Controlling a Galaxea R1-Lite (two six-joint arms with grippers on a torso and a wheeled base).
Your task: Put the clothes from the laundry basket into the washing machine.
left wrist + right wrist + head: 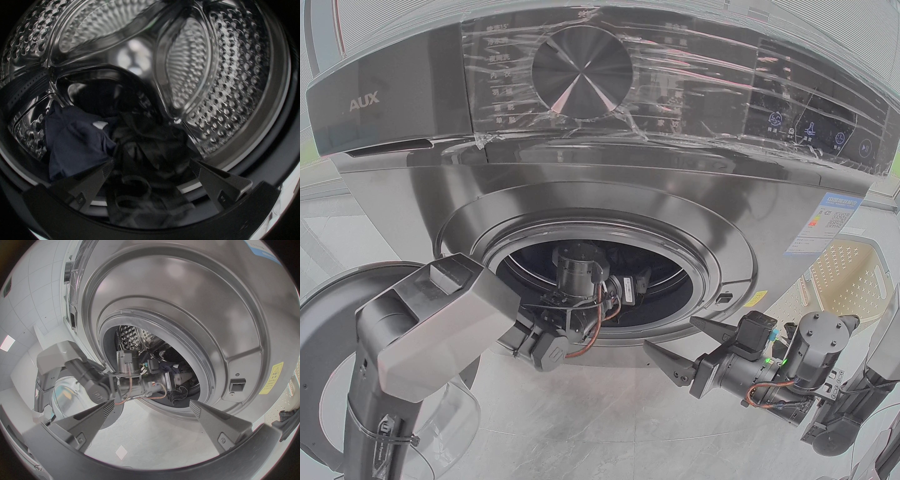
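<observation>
We see the silver front-load washing machine (600,187) w/ its round glass door (319,325) swung open to our left, prob. to give the arms room. The cream perforated laundry basket (850,275) sits at our right. In the machine's drum lie a crumpled navy garment (75,147) and a black cloth (147,147) nr the mouth. The left gripper (151,162) is inside the mouth, jaws wide, empty. The right gripper (670,332) hangs in front, below the opening, jaws wide, clear of the way.
</observation>
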